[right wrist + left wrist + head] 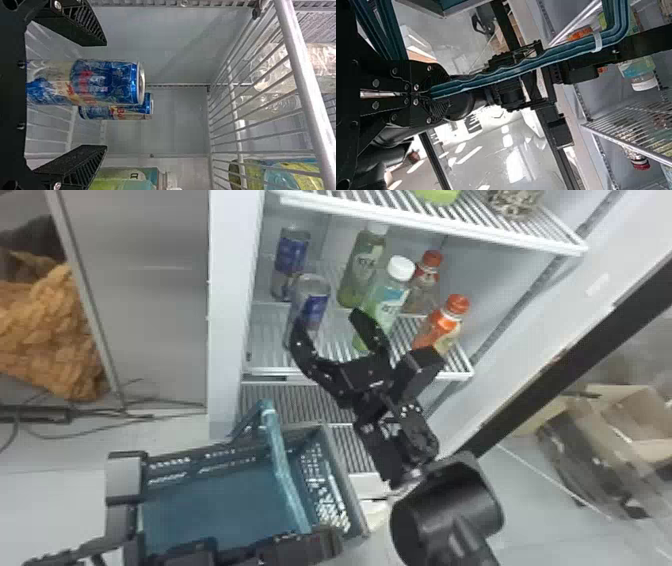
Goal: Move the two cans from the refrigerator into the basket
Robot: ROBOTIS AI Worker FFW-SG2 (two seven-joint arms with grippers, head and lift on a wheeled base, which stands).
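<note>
Standing upright on the refrigerator's middle shelf, both cans are over toward its left edge. The near blue-and-silver can is closer to the shelf's front edge; the far blue-and-silver can is behind it, nearer the back left corner. My right end effector is released, its fingers spread wide at the near can. In my right wrist view the near can lies between the fingers, with a gap on each side, and the far can shows just past it.

My left end effector is clenched on the handle of the teal basket. I have the basket in front of the refrigerator, below the middle shelf, with its handle raised over the opening.

To the right of the cans I see a green bottle with a white cap toward the back and a pale green bottle with a white cap in front of it. Farther right are a clear bottle with an orange cap and, nearer the front edge, an orange-labelled bottle. The upper shelf runs above them all.
</note>
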